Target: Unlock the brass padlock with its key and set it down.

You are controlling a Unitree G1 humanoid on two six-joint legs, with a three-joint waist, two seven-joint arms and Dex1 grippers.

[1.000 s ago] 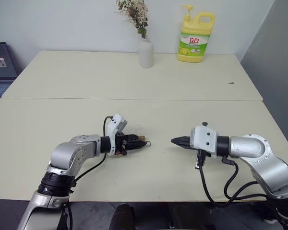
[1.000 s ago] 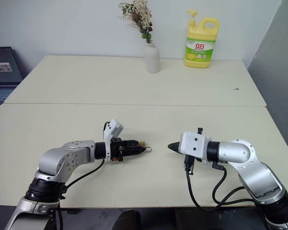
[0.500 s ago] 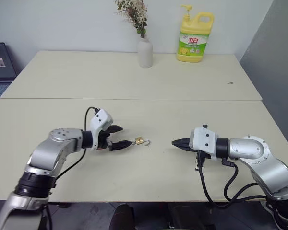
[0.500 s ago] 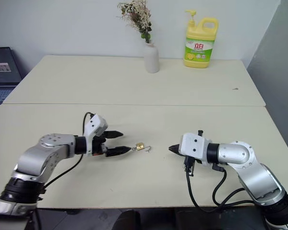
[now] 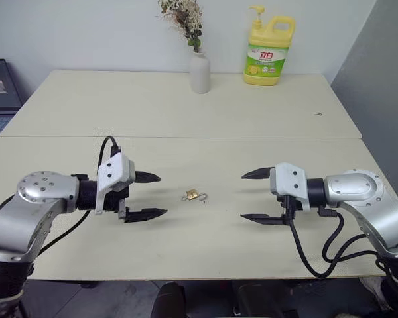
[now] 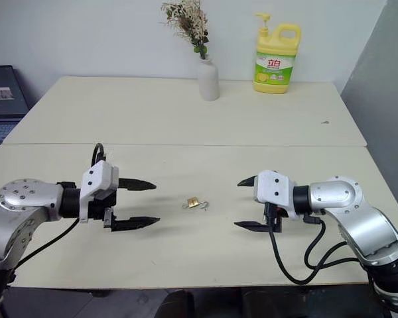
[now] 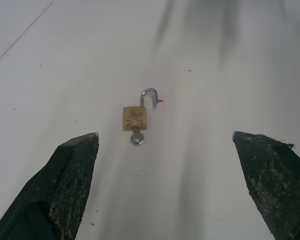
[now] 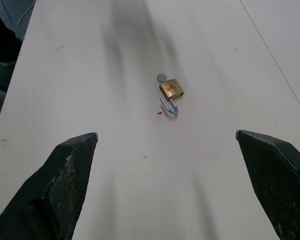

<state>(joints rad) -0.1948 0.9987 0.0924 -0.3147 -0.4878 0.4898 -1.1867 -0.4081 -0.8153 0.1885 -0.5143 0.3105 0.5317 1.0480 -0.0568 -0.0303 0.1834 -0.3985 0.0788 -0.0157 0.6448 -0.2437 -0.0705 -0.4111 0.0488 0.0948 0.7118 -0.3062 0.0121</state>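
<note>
Brass padlock (image 7: 135, 118) flat on table, shackle swung open — key (image 7: 136, 138) in its base; lies between both open jaws, untouched.

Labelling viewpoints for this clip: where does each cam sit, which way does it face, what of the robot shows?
Left/right eye views: on the head, looking forward and down over the table; both arms show, left end effector and right end effector both open.
Left wrist view: on the left wrist, looking along its fingers at the padlock, key in it, shackle open.
Right wrist view: on the right wrist, facing the padlock from the opposite side, its own fingers in frame.
Shared: every view has the padlock lying on the table.
</note>
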